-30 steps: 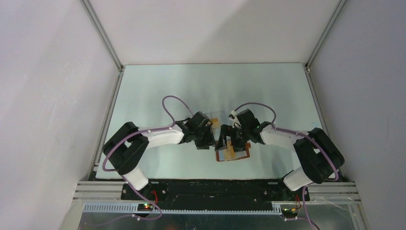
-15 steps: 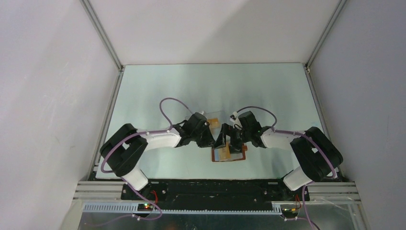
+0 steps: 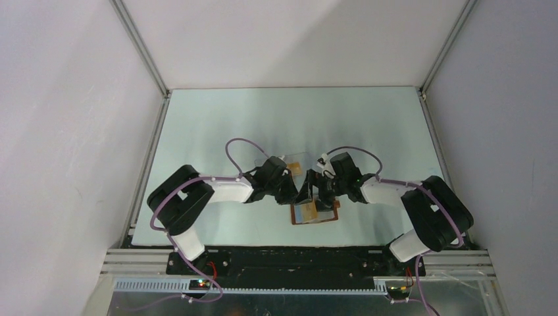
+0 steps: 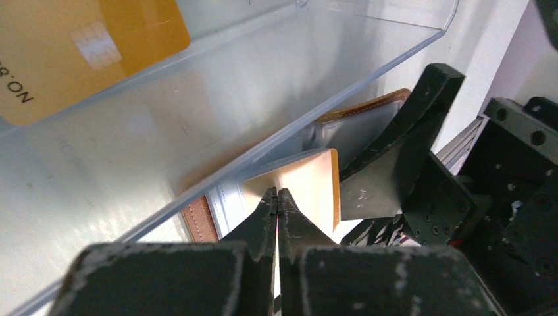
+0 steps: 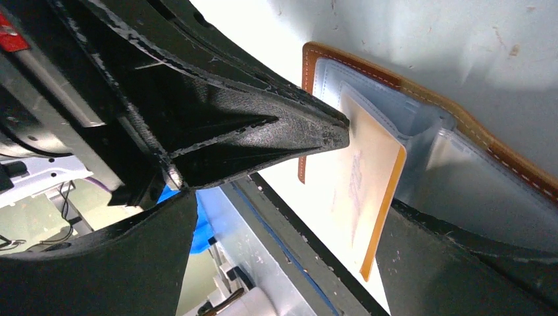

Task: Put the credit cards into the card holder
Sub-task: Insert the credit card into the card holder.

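In the top view the wallet [image 3: 332, 216] lies further toward the left of the frame than a second ago. It has held there, low centre on the worktop [image 3: 230, 125], for the last half second, while the left arm's elbow has swung inward. The left fingers [image 4: 270, 207] are shut empty, their tips against a card [image 4: 309, 187] whose far end meets a grey-blue pocket. The right fingers [image 5: 322, 128] are spread, straddling that card and resting on the wallet. Insertion appears under way, not complete — another card [image 4: 79, 52] waits in the clear box [image 4: 263, 85].
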{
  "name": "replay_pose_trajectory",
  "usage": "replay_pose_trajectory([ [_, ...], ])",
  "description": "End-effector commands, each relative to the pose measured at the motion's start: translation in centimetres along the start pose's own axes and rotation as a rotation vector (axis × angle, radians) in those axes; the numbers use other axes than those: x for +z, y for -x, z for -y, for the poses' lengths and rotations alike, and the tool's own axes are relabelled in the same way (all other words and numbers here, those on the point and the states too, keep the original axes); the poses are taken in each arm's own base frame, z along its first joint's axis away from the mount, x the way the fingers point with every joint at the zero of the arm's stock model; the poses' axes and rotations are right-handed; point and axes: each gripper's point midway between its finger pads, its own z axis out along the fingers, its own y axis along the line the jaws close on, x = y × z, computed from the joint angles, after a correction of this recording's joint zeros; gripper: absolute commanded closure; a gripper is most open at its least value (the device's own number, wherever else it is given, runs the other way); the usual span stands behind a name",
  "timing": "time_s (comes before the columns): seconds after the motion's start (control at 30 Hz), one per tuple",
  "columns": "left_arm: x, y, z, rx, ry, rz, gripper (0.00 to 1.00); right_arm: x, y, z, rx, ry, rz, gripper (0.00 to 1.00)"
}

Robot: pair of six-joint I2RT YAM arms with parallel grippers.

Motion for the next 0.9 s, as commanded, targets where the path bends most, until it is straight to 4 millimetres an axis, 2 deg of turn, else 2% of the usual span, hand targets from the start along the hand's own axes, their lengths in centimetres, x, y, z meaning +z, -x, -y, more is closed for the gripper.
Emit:
replay_pose_trajectory([
  [0.0,0.6,-1.9,-3.1,-0.066,0.125,-0.057,1.0,-1.3,1.7,-0.9,-0.058,-0.001,0.078,0.01],
  [0.23,0.4,-1.9,-4.3,-0.061,0.208,-0.065,1.0,-2.5,0.7,1.8,-0.093,-0.162,0.06,0.01],
  [0.4,0.4,-1.8,-4.2,-0.053,0.213,-0.066,1.0,-3.1,0.6,2.6,-0.113,-0.212,0.045,0.01],
  [0.67,0.5,-1.8,-3.9,-0.043,0.205,-0.07,1.0,-4.2,0.6,0.7,-0.148,-0.176,0.031,0.01],
  [0.87,-0.5,-0.9,-1.9,0.002,0.145,-0.04,0.99,-4.1,1.1,-0.4,-0.119,-0.122,0.039,0.01],
])
